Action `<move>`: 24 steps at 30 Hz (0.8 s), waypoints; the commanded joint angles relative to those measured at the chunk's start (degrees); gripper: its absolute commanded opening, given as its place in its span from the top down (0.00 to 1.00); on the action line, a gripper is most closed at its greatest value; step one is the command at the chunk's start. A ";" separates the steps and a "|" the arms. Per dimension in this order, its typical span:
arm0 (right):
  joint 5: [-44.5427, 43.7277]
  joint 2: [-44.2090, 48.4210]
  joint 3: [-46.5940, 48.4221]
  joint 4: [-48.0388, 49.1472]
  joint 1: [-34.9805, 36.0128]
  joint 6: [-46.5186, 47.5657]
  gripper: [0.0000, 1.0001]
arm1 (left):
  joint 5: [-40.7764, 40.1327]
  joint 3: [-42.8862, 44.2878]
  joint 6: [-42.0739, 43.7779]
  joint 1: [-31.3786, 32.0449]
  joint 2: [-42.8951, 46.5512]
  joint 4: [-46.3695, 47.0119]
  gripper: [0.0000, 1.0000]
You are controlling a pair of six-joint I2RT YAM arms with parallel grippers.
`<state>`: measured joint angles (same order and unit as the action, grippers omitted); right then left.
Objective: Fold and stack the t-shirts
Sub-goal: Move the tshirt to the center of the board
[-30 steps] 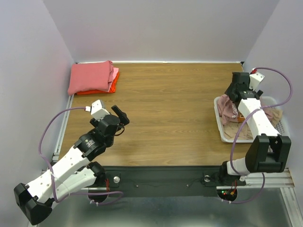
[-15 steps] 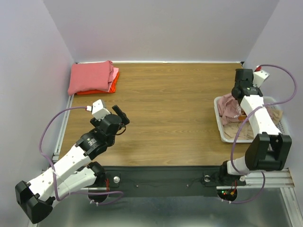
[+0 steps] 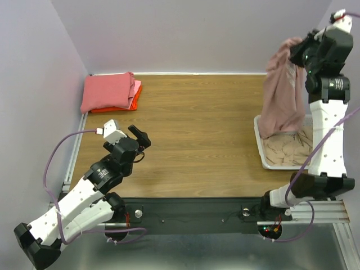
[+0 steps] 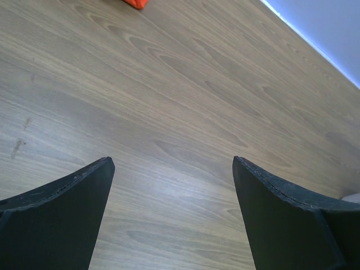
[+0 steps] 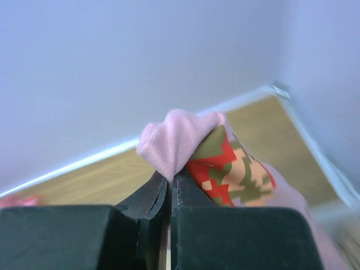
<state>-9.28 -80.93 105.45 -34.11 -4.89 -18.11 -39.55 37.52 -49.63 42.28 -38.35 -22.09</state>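
Observation:
A dusty pink t-shirt (image 3: 281, 95) hangs high over the white mesh basket (image 3: 260, 140), its lower hem near the basket's rim. My right gripper (image 3: 293, 49) is raised at the back right and shut on a pinch of that shirt. In the right wrist view the pink cloth (image 5: 177, 138) bulges out of the closed gripper (image 5: 171, 179), and the pixel-art print (image 5: 233, 166) shows beside it. A tan t-shirt (image 3: 288, 149) lies crumpled in the basket. Folded t-shirts (image 3: 107, 91) are stacked at the back left. My left gripper (image 3: 139, 135) hovers open over bare wood at the front left.
An orange shirt edge (image 3: 135, 103) sticks out beneath the folded pile; its corner (image 4: 135, 3) shows at the top of the left wrist view. Lilac walls close in the back, left and right sides of the wooden table (image 3: 197, 124).
My right gripper closed on the dusty pink t-shirt in the basket and lifted it high, so it now hangs full length. The left arm shifted only slightly.

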 commanded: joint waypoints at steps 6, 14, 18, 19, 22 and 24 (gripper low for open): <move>36.98 -16.36 32.88 8.27 9.25 -1.34 1.00 | -2.99 0.19 -3.54 -0.01 2.66 -1.20 0.02; 37.23 -20.67 32.46 13.62 24.66 -0.87 0.93 | -5.89 3.44 -12.86 -0.01 2.58 -11.83 0.02; 29.89 -17.27 21.15 13.81 24.66 -1.14 0.93 | -5.45 3.88 -14.53 -0.01 2.23 -13.94 0.02; 26.36 -15.68 17.20 13.81 24.66 -0.53 0.90 | -5.45 3.71 -14.88 -0.01 2.31 -14.47 0.02; 9.67 -8.65 -2.66 13.72 24.66 1.76 0.73 | -5.63 3.18 -15.94 -0.01 2.49 -14.91 0.02; -3.47 -5.93 -16.60 13.89 24.57 1.85 0.58 | -5.63 3.18 -16.20 -0.01 2.31 -14.91 0.02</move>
<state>10.87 -92.27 104.12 -22.63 20.45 -17.74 -42.19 39.05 -63.18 42.28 -36.16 -35.09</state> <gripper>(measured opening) 0.323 0.985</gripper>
